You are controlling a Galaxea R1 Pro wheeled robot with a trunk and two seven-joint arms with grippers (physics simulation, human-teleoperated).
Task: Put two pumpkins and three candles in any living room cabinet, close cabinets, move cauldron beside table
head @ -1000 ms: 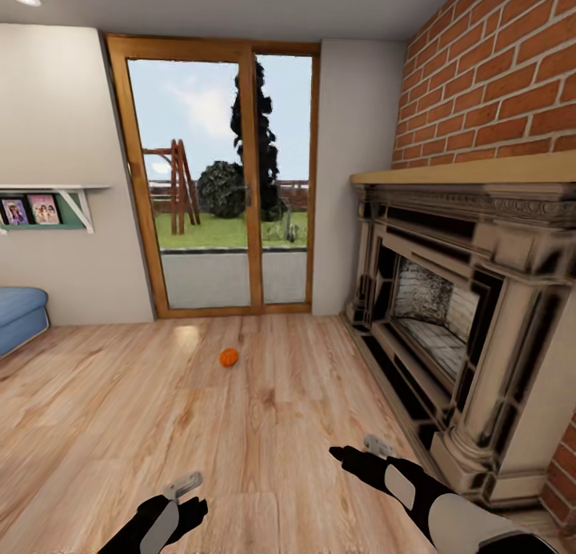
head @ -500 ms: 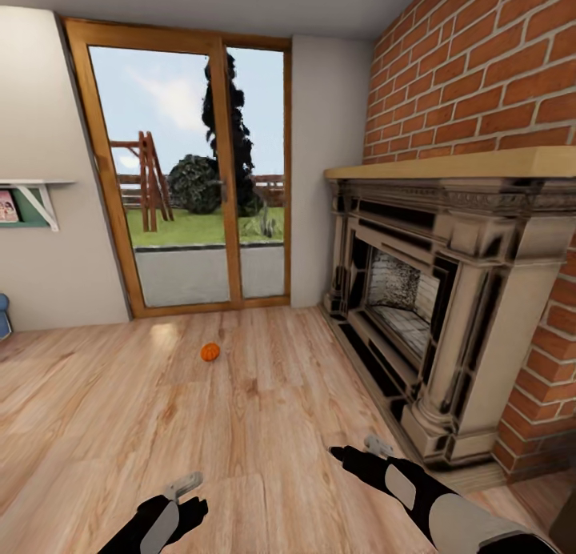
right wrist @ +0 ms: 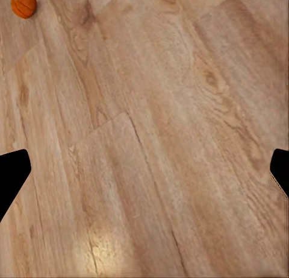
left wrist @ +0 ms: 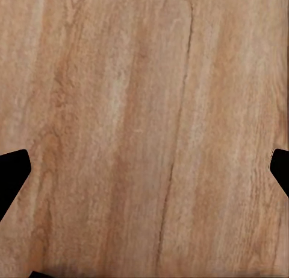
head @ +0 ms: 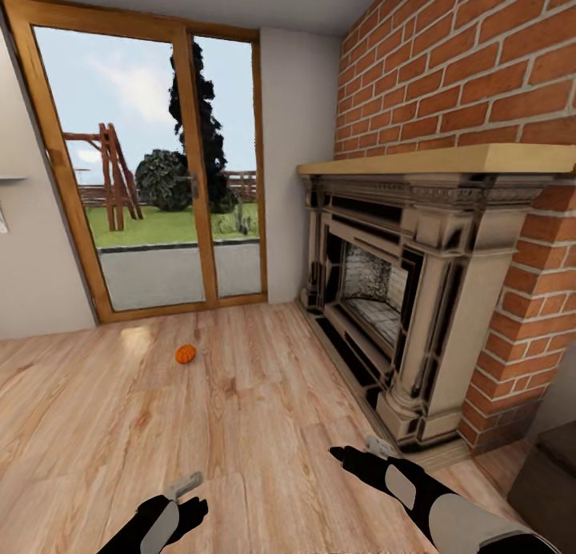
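One small orange pumpkin [head: 186, 354] lies on the wooden floor in front of the glass patio door, well ahead of both arms. It also appears at the edge of the right wrist view as the pumpkin [right wrist: 23, 3]. My left gripper [head: 190, 502] hangs low over bare floorboards, and in its wrist view the left gripper [left wrist: 144, 175] is open and holds nothing. My right gripper [head: 346, 455] is held low near the fireplace side. Its wrist view shows the right gripper [right wrist: 144, 175] open and empty as well. The candles, the cauldron and the table are out of view.
An ornate carved fireplace [head: 400, 298] under a wooden mantel stands against the brick wall [head: 480, 66] on the right. The wood-framed patio door [head: 152, 178] is ahead on the left. The corner of a dark brown piece of furniture [head: 552, 474] shows at the lower right.
The whole head view has swung to the right: door, pumpkin and fireplace slid leftward in the picture, and the blue seat and most of the shelf left the frame. Both arms keep their pose.
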